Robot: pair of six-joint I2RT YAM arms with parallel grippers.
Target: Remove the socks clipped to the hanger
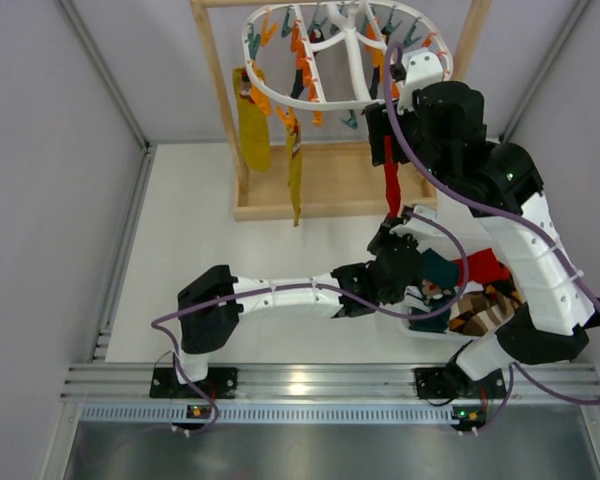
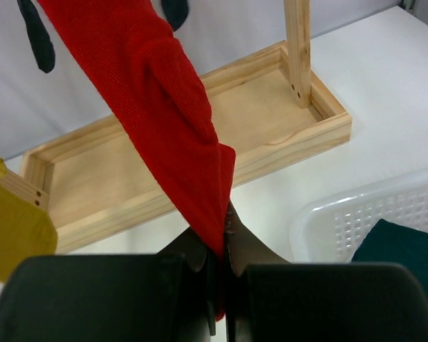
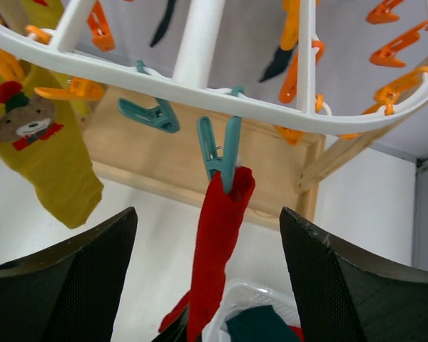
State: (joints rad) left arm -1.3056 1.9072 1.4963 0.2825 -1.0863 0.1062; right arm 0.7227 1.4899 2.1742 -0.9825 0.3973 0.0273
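a white table (image 1: 180, 260) is shown spread out beneath the hanger (image 1: 352, 60), a white oval lattice hung from the top bar of a light wooden stand (image 1: 330, 195), whose tray-like base is set directly below the hanger. the right arm (image 1: 525, 250) is raised to the hanger's right rim, while the left arm (image 1: 280, 295) is stretched low across the table, ending under the hanger's right side. a white perforated basket (image 2: 357, 221) is placed below the hanger, on the side nearer the arm bases, and a dark teal sock (image 2: 406, 249) is seen lying in it.

under the hanger's left side a mustard sock (image 3: 43, 157) with a bear motif is clipped, and a second mustard sock (image 1: 295, 180) is hung just beside it. a red sock (image 2: 150, 107) is stretched down at a slant from the hanger's right rim, where its top edge is bitten by a teal peg (image 3: 221, 153). many more orange and teal pegs (image 3: 403, 39) are dangled around the rim.

the right gripper (image 3: 207, 214) is held just below the hanger's rim with its jaws spread wide, one finger on each side of the teal peg and the red sock, neither seen to be touched. the left gripper (image 2: 221, 235) is positioned well below the hanger, its jaws pressed together, and the red sock's lower end is pinched between them.
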